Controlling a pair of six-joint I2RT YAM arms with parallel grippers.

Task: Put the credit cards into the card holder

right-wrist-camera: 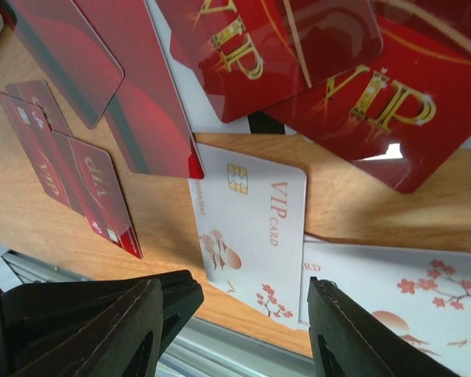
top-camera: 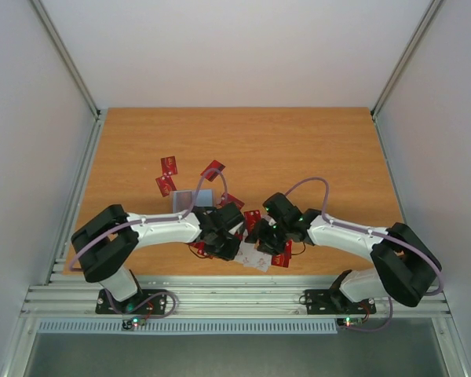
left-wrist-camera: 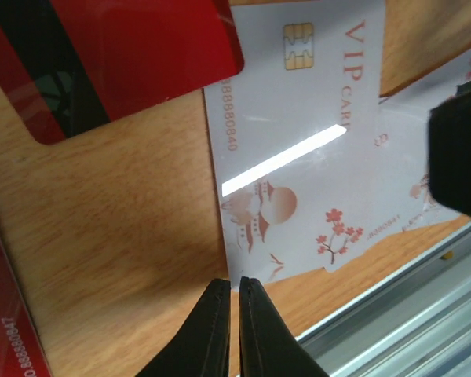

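The credit cards lie near the table's front edge: red ones (top-camera: 169, 166) (top-camera: 213, 170) and white VIP ones (top-camera: 255, 257). The card holder (top-camera: 186, 199) is a small greyish square left of the grippers. My left gripper (top-camera: 220, 237) (left-wrist-camera: 234, 284) is shut, its tips at the near corner of a white VIP card (left-wrist-camera: 298, 141) that lies flat. My right gripper (top-camera: 263, 234) (right-wrist-camera: 251, 314) is open, low over the same white card (right-wrist-camera: 251, 228), with one finger on each side of it. A second white card (right-wrist-camera: 392, 290) lies beside it and red VIP cards (right-wrist-camera: 282, 47) overlap above.
The metal rail at the table's front edge (left-wrist-camera: 400, 314) (right-wrist-camera: 235, 353) runs just in front of the white cards. The right gripper's black finger (left-wrist-camera: 463, 157) shows close by in the left wrist view. More red cards (top-camera: 166, 185) (right-wrist-camera: 102, 188) lie to the left.
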